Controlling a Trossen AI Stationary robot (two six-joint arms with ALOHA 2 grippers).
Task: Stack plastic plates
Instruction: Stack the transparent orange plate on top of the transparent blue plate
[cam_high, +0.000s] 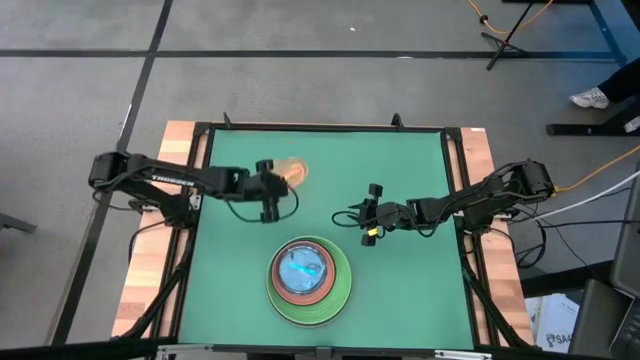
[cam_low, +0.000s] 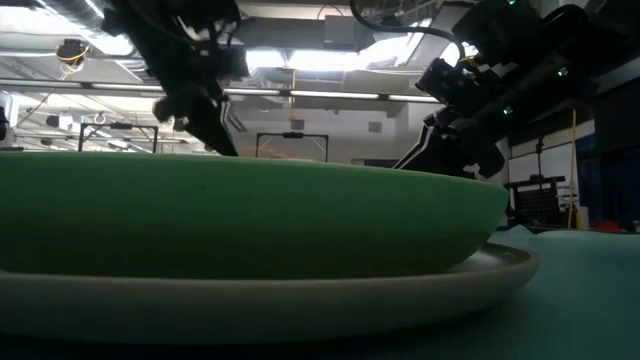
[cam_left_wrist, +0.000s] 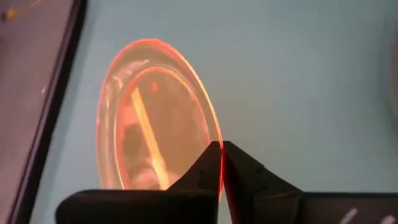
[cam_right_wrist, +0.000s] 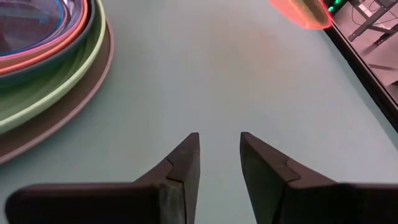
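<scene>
A stack of plastic plates stands near the table's near edge. The grey-white plate is at the bottom, with light green, dark teal, salmon and cyan nested above it. A small translucent orange plate is in my left gripper, which is shut on it beyond the stack, toward the far left. The same orange plate shows in the right wrist view. My right gripper is open over bare mat, to the right of the stack. My left gripper pinches the orange plate's rim between its two fingers, a single edge, coming steeply down from the table's left. The plate stands steeply tilted on edge beyond the fingers. Whether its far rim touches the mat, I cannot tell.
The green mat is bounded by a black frame and wooden table edges. Cables trail by the right arm. Bare mat lies between the stack and both grippers.
</scene>
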